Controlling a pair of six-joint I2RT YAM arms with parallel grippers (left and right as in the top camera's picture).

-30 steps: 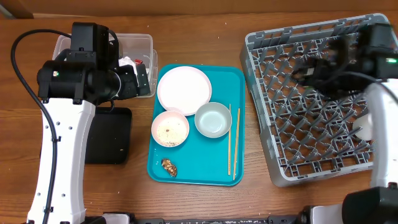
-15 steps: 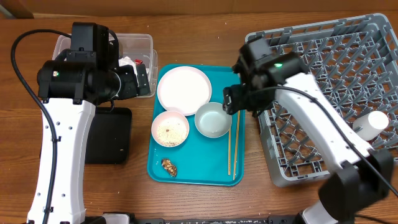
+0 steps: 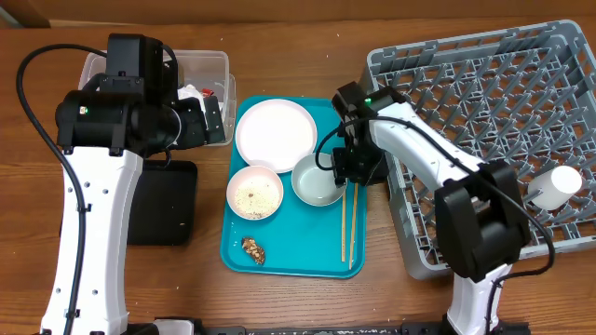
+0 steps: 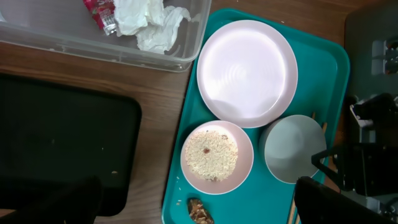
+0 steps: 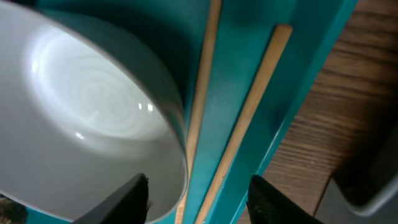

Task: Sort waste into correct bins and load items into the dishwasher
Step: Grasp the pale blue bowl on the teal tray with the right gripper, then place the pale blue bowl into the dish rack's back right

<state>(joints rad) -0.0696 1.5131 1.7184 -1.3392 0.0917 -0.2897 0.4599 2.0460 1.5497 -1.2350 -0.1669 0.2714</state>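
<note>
My right gripper is open, low over the two wooden chopsticks beside the grey-blue bowl. In the right wrist view its fingers straddle the chopsticks and the bowl's rim. My left gripper is open and empty, held high by the clear tub. The tub holds the red wrapper and white tissue. The white plate, a bowl of rice crumbs and a brown lump lie on the teal tray. A white cup lies in the grey rack.
The teal tray lies in the middle of the wooden table. The black tray lies left of it, below the clear tub. The rack fills the right side, and its left wall is close to my right arm.
My right arm has swung left from over the rack and come down over the chopsticks at the tray's right edge. The left arm has not moved.
</note>
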